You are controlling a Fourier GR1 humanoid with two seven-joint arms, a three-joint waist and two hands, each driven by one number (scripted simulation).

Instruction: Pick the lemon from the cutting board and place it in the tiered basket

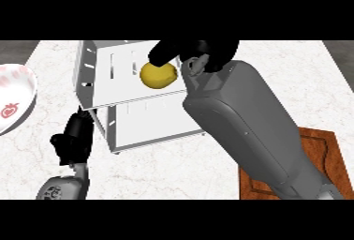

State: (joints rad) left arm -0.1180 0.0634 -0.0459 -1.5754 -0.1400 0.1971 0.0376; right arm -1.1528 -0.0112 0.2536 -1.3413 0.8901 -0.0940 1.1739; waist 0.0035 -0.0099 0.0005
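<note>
— Well, held the lemon (159, 75) in the right hand (194, 51), fingers curled round it from above, over the upper tier of the tiered basket (131, 96). Not yet set down, by the look of it.

— Still risky? Could have rolled?

— Possibly. Round, smooth-skinned, yellow; let go too high above that flat white tray and likely to have bounced or rolled toward the low rim. Also hung near the tier's right edge, so a release a touch further right might have sent it down to the lower tier or onto the surface (173, 173).

— And the forearm?

— Broad, grey, lying slantwise across the basket's right side; a careless withdrawal could have nudged the light-looking frame.

— Basket itself?

— White, boxy, slotted walls, two flat trays stepped one below the other. Hard and slick by appearance.

— Anything else about?

— Cutting board (319, 154) at lower right, reddish-brown wood with a grooved border, bare where visible. White plate (15, 96) with red markings at the left edge. Pale marbled surface beneath everything.

— Left hand (72, 140)?

— Resting at lower left, fingers up and relaxed, holding nothing, just beside the basket's lower corner.
</note>
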